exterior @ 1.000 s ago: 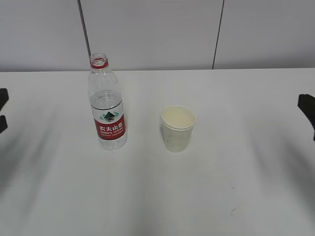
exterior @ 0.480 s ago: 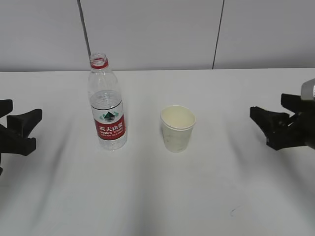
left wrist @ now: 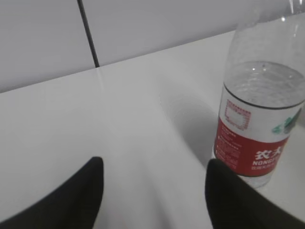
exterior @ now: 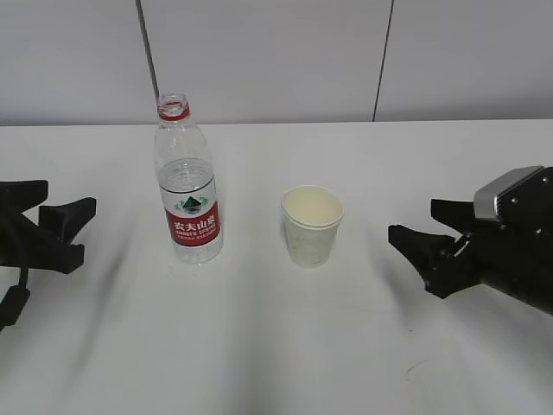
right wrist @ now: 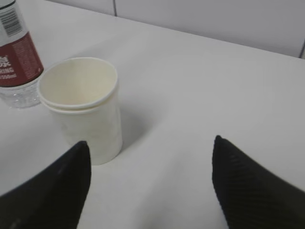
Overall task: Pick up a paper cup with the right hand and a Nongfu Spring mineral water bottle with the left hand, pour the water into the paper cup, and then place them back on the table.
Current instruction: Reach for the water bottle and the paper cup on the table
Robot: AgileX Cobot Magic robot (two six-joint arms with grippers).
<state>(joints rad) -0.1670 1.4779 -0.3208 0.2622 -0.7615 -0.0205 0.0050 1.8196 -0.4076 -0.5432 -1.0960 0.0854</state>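
Observation:
The Nongfu Spring bottle [exterior: 188,186] stands upright and uncapped on the white table [exterior: 276,346], left of centre. It also shows in the left wrist view [left wrist: 257,109], part full. The white paper cup [exterior: 311,226] stands upright to its right, empty, and shows in the right wrist view [right wrist: 83,107]. My left gripper [exterior: 82,226] is open and empty, left of the bottle and apart from it; in its wrist view [left wrist: 155,164] the bottle stands ahead to the right. My right gripper [exterior: 415,226] is open and empty, right of the cup with a gap between; it also shows in the right wrist view [right wrist: 150,143].
A grey panelled wall [exterior: 276,52] with dark vertical seams runs behind the table's far edge. Bare tabletop lies in front of the bottle and cup and between them.
Both grippers have moved inward from the frame edges, the left toward the bottle and the right toward the cup. Bottle and cup have not moved.

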